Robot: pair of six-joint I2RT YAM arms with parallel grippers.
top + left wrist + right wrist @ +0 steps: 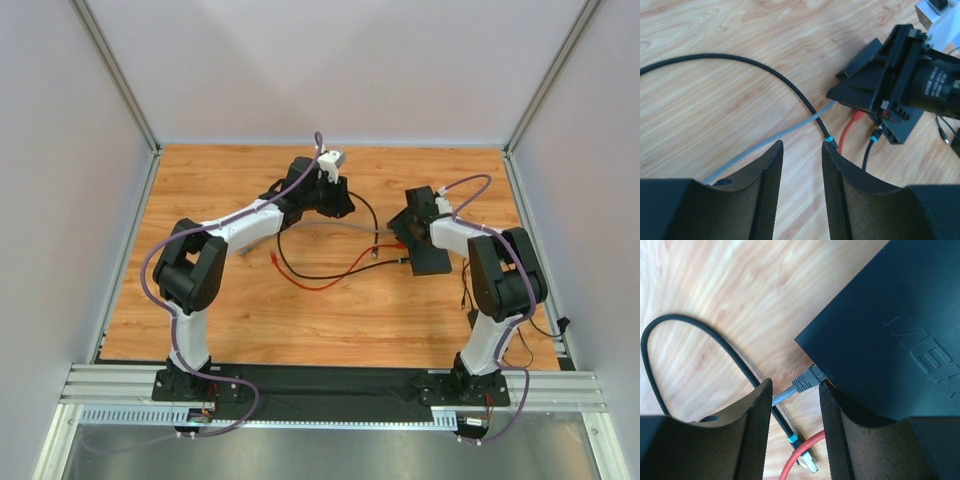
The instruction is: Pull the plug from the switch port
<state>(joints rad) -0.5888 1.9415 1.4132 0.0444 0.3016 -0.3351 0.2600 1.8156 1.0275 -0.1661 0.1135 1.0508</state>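
The switch (890,315), a flat matte-black box, is seen filling the upper right of the right wrist view. Raised letters "MER" can be read on its top face, and the rest of the word is cut off by the frame edge. A grey plug (807,380) is seated in a port at the switch's lower left corner. Its grey cable (770,142) is led away toward the lower left over the wooden table (250,310).

The right gripper (795,385) is held with its fingers spread. The plug is seen just beyond the fingertips, and nothing is pinched. A black cable (690,340) with a teal band (791,440) and a clear connector is seen through the gap, beside a red cable (795,460).

The left gripper (801,146) is likewise spread, with bare wood showing between its fingers. Small white print on the barrel at the right edge of the left wrist view cannot be read.
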